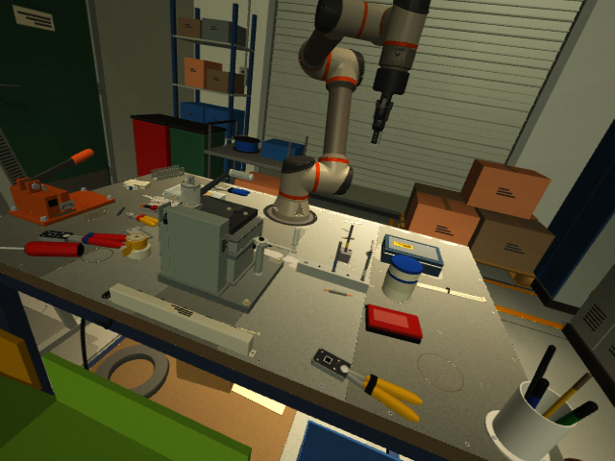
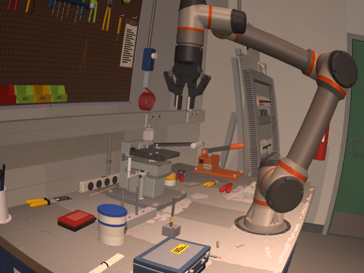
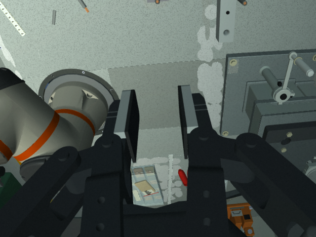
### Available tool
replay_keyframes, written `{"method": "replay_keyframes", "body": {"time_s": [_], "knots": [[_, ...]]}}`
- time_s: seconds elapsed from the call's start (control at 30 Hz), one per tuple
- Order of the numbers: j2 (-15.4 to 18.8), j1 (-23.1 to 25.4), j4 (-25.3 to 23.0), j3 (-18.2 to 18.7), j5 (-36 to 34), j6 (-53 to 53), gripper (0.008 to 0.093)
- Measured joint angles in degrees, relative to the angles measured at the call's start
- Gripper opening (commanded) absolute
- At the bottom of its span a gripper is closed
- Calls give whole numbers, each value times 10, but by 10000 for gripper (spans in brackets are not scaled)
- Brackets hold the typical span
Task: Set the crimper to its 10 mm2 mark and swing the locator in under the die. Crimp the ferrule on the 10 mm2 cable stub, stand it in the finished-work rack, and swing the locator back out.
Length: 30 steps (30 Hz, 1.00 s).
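Note:
The grey bench crimper (image 1: 211,248) (image 2: 147,167) stands on its base plate at the middle of the bench. A knurled dial (image 2: 148,135) sits on top of it. Its long handle (image 2: 176,144) lies level. The locator arm (image 1: 275,245) (image 3: 287,76) sticks out from a post at the crimper's front. A cable stub with a yellow band (image 1: 347,243) (image 2: 172,210) stands in a small grey block (image 2: 171,230). The long grey rack (image 1: 332,274) (image 2: 141,216) holds two thin stubs. My gripper (image 1: 376,133) (image 2: 183,102) (image 3: 158,112) hangs high above the bench, partly open and empty.
The robot base (image 1: 293,208) (image 2: 264,217) stands close behind the rack. A white tub with a blue lid (image 1: 401,278), a blue case (image 1: 412,250), a red pad (image 1: 394,322) and yellow pliers (image 1: 385,389) lie to the right. An orange lever press (image 1: 54,196) stands far left.

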Motion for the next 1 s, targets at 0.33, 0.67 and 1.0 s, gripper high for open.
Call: {"method": "replay_keyframes", "body": {"time_s": [0.33,0.67,1.0], "knots": [[0,0,1,-1,0,0,330],[0,0,1,-2,0,0,330],[0,0,1,-2,0,0,345]]}}
